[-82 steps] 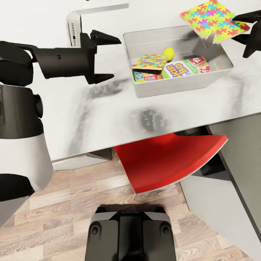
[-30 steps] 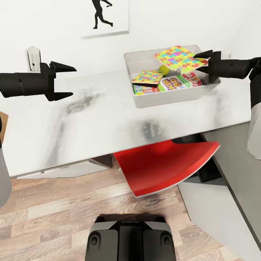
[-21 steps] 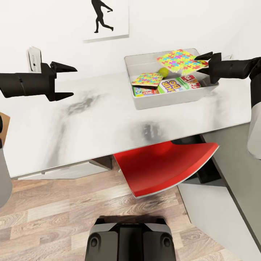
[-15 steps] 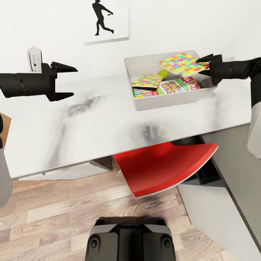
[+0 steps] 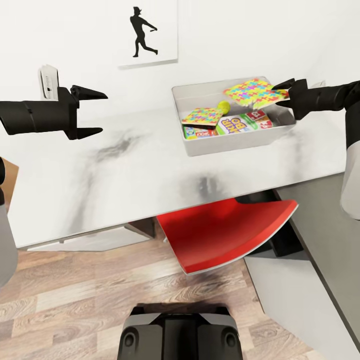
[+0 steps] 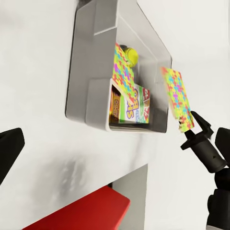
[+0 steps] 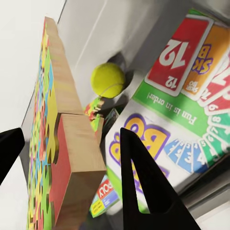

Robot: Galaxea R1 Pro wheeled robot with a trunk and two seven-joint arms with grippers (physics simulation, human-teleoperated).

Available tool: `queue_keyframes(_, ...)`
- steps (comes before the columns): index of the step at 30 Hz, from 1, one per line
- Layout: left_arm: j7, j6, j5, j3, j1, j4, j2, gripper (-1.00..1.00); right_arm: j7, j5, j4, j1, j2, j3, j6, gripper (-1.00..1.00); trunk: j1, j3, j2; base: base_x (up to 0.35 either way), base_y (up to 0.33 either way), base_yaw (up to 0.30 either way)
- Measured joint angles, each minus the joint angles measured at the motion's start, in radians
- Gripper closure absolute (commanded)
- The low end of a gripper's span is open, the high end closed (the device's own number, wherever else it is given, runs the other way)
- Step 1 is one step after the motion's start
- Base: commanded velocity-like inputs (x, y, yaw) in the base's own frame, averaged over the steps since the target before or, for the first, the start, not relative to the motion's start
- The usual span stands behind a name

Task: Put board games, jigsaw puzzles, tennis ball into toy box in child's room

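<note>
The right gripper (image 5: 283, 93) pinches the second jigsaw puzzle (image 5: 254, 92) by its edge, now lower and over the toy box (image 5: 235, 142) at the worktop's (image 5: 125, 165) far right; release remains. The left gripper (image 5: 89, 113) idles, jaws spread. The stacked board games (image 7: 167, 129) are partly hidden; the tennis ball (image 7: 108, 80) shows.

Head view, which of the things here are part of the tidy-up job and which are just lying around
Part of the job:
toy box
held jigsaw puzzle, in the right gripper
second jigsaw puzzle, in the box
tennis ball
Skip-Bo board game
Monopoly board game
table

Just lying about:
red chair
baseball-player picture
left gripper, open, empty
</note>
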Motion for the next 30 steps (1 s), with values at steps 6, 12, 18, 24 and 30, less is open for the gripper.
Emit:
queue_keyframes(6,0.0,-0.001,0.0,0.002,0.0,0.0,-0.001,-1.0,-0.003,-0.001,-0.008,0.0,0.0,-0.001,0.0,1.0,0.0,0.006,0.0,0.03,0.0,0.0)
queue_keyframes(12,0.0,-0.002,0.0,0.004,0.0,0.0,-0.001,-1.0,-0.004,-0.001,-0.011,0.0,-0.001,-0.001,0.002,1.0,0.0,0.008,0.0,0.19,-0.026,0.0)
queue_keyframes(18,0.0,-0.003,0.0,0.004,0.0,0.0,-0.001,-1.0,-0.004,-0.001,-0.013,0.0,-0.003,-0.001,0.005,1.0,0.0,0.009,0.0,0.285,-0.099,0.0)
queue_keyframes(24,-0.002,-0.003,0.0,0.002,0.0,0.0,-0.003,-1.0,0.003,-0.003,-0.019,0.001,-0.01,0.002,0.011,1.0,0.0,0.009,0.0,0.143,-0.056,0.0)
queue_keyframes(30,-0.003,-0.003,0.0,0.0,0.0,0.0,-0.003,-1.0,0.006,-0.005,-0.026,0.002,-0.012,0.002,0.013,1.0,0.0,0.009,0.0,0.045,-0.029,0.0)
